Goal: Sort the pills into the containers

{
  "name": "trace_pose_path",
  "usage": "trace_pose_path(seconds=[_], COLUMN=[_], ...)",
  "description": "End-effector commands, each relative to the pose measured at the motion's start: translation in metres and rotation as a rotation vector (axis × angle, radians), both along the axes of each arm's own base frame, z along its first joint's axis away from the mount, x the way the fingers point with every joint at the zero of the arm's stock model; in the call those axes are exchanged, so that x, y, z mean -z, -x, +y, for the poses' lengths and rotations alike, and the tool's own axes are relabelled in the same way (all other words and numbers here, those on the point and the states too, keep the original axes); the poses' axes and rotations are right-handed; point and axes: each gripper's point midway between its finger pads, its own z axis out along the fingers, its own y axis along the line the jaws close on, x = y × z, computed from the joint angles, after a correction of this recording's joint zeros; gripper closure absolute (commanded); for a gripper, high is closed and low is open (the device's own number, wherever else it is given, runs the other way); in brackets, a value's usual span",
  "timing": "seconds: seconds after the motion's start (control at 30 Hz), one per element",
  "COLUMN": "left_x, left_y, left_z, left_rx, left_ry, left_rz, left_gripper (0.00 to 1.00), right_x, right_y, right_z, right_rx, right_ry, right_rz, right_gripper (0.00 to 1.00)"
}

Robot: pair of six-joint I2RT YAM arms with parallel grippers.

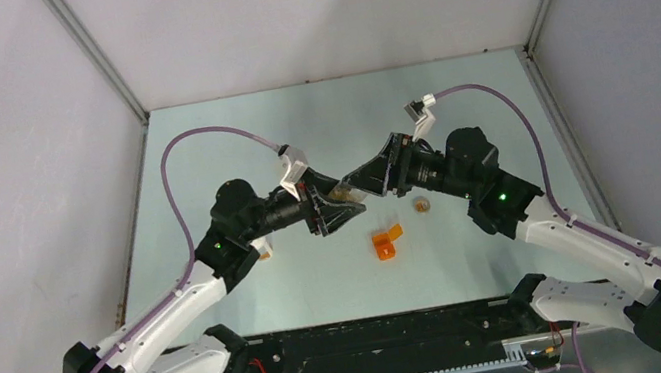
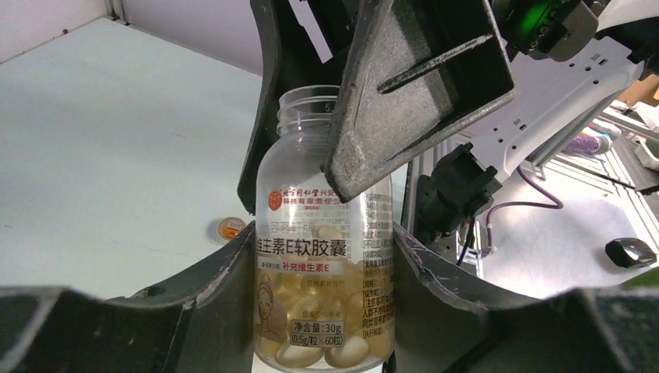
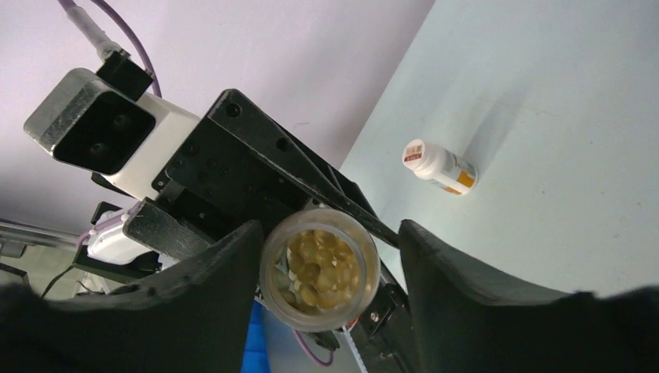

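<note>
My left gripper [image 1: 332, 204] [image 2: 325, 235] is shut on a clear pill bottle [image 1: 342, 192] [image 2: 322, 287], held on its side above the table. The bottle has no cap and is partly filled with yellow soft capsules [image 3: 322, 260]. Its label carries red and black print. My right gripper [image 1: 363, 179] [image 3: 330, 233] faces the bottle's open mouth [image 3: 320, 268] with its jaws apart. One finger is close against the rim and the other stands off with a gap. In the left wrist view a right finger [image 2: 420, 85] crosses in front of the bottle's neck.
A small round cap [image 1: 422, 204] [image 2: 231, 228] lies on the table to the right of the grippers. An orange piece [image 1: 385, 242] lies nearer the front. A small white bottle with an orange label [image 3: 440, 166] [image 1: 263, 247] stands upright by the left arm.
</note>
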Motion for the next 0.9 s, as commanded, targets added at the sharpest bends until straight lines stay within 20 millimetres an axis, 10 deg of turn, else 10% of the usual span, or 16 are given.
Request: trace_pose_path(seconds=[0.0, 0.23, 0.47, 0.7, 0.87], left_x=[-0.021, -0.014, 0.008, 0.015, 0.019], left_y=[0.003, -0.011, -0.03, -0.026, -0.014], left_z=[0.001, 0.006, 0.016, 0.016, 0.006], left_rx=[0.005, -0.089, -0.208, -0.184, -0.077], left_ry=[0.043, 0.019, -0.074, -0.121, -0.148], left_rz=[-0.05, -0.02, 0.038, 0.045, 0.045], left_gripper=[0.93, 0.53, 0.19, 0.23, 0.55], right_x=[-0.023, -0.034, -0.032, -0.027, -0.028], right_y=[0.003, 0.013, 0.006, 0.0, 0.0], right_z=[0.009, 0.012, 0.004, 0.0, 0.003], right_rx=[-0.025, -0.062, 0.046, 0.095, 0.084], right_ry=[-0.092, -0.121, -0.046, 0.034, 0.038], right_rz=[-0.025, -0.038, -0.078, -0.098, -0.097], right_gripper=[0.36, 0.7, 0.74, 0.74, 0.73])
